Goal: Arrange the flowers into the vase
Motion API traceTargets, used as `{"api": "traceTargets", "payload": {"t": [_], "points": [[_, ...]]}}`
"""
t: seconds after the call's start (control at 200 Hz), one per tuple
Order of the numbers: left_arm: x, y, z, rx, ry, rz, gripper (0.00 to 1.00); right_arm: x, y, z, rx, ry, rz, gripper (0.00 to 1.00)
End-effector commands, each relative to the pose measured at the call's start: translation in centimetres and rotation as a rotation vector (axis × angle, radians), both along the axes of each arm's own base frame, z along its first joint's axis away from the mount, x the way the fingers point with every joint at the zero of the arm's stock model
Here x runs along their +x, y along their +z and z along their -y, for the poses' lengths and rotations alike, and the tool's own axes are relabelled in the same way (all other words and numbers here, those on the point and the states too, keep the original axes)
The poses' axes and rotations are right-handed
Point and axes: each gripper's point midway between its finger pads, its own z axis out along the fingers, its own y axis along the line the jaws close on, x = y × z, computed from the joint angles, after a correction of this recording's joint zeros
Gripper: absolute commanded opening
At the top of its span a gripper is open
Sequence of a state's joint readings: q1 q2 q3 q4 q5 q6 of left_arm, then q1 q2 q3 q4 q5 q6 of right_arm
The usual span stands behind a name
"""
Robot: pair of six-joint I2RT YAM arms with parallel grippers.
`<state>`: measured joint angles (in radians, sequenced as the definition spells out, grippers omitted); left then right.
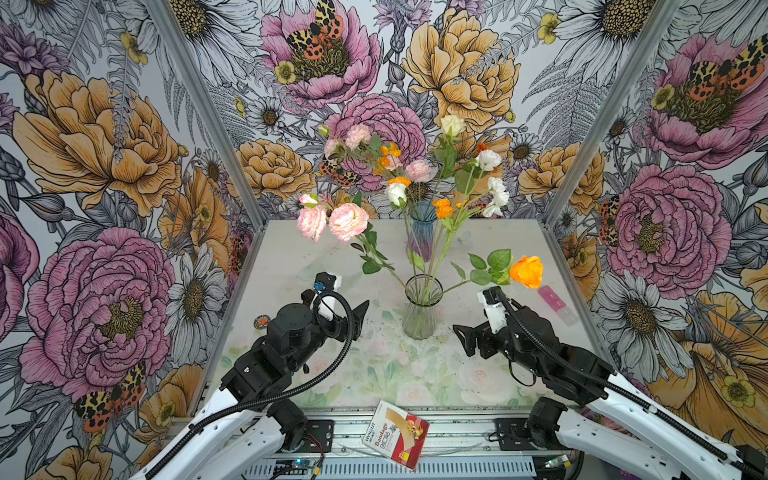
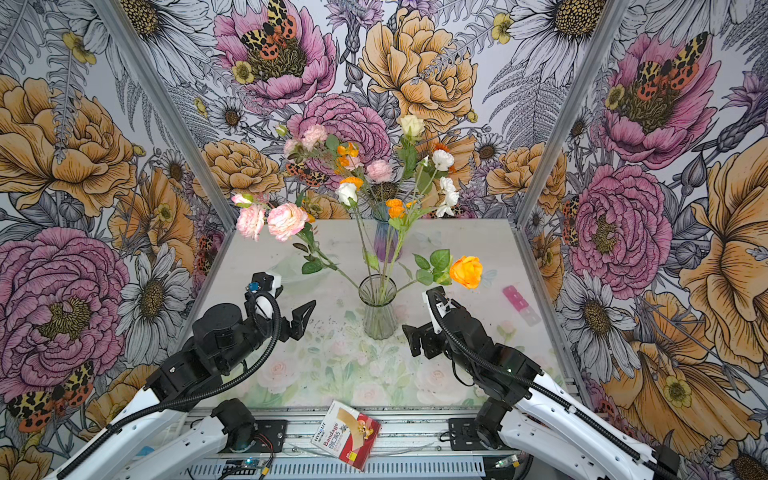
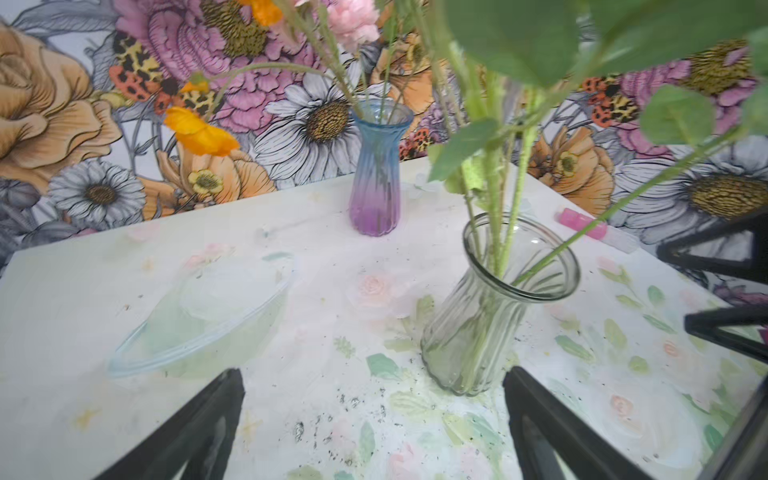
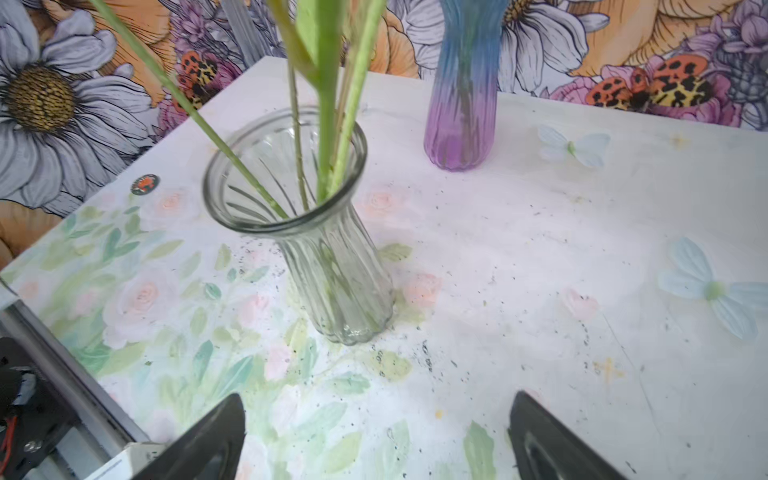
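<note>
Looking down, you see the flowers (image 1: 348, 221) standing with stems in the clear vase (image 1: 420, 309) at the middle of the surface (image 1: 282, 241), and some in the blue-purple vase (image 1: 423, 245) behind it. Your left hand (image 3: 374, 374) and right hand (image 4: 378, 397) are both spread and empty, one at each side of the clear vase.

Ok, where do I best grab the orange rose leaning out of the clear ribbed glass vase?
Take the orange rose by its bare green stem, between the clear vase rim and the leaves, probably with the open right gripper from the right. The stem leans low that way, and that stretch is leafless and thin.
</note>
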<state>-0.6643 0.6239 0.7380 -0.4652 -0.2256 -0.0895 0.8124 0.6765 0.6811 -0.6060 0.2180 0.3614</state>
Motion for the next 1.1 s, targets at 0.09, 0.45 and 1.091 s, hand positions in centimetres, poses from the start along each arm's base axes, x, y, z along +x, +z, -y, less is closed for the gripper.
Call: {"api": "traceTargets", "payload": {"t": [0.09,0.45,1.091], "points": [[2.1,-3.0,-5.4,-0.068,0.297,-0.098,0.99,0.5,-0.9,2.9,-0.021,-0.141,0.033,0.99],[4.0,-8.6,-13.6,-0.096,0.697,-0.047,0.99,2.9,-4.6,8.3,-0.024,-0.457,0.003,0.99],[11.7,-12.8,-20.6,0.255,0.928,0.070,0.99,8.1,-7.4,24.4,0.345,-0.962,0.018,1.00]]}}
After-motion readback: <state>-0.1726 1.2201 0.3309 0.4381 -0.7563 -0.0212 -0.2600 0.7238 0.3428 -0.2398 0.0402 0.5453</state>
